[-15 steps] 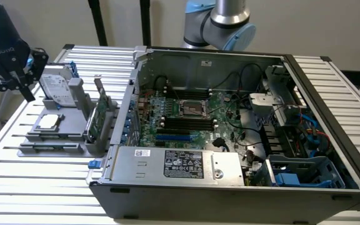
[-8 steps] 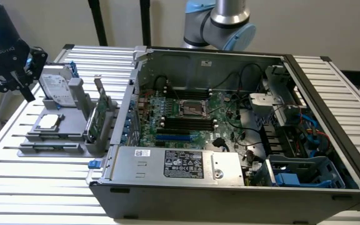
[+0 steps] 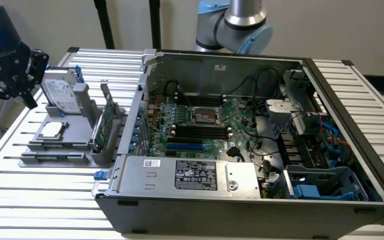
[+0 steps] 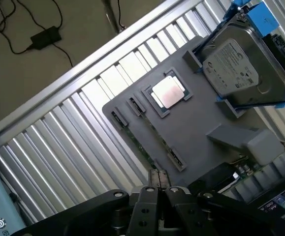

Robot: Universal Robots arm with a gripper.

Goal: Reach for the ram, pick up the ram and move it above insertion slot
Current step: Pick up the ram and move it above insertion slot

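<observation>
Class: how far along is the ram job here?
Done: only part of the reach, with the shut tool still well above the ram. In hand: nothing; the ram lies in the grey holder. Left: finishing the reach, lifting the ram and carrying it above the motherboard slots.

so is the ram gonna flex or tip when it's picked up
Probably stiff: the ram is a thin board standing on edge in the grey holder. Likely light, being so slim. Gripped off-centre, it could tilt.

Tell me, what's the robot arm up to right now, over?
Gripper over the grey holder, nearest the ram's end. Ram edge-up in its holder slot, not lifted. Hard drive stands apart, not blocking.
</observation>
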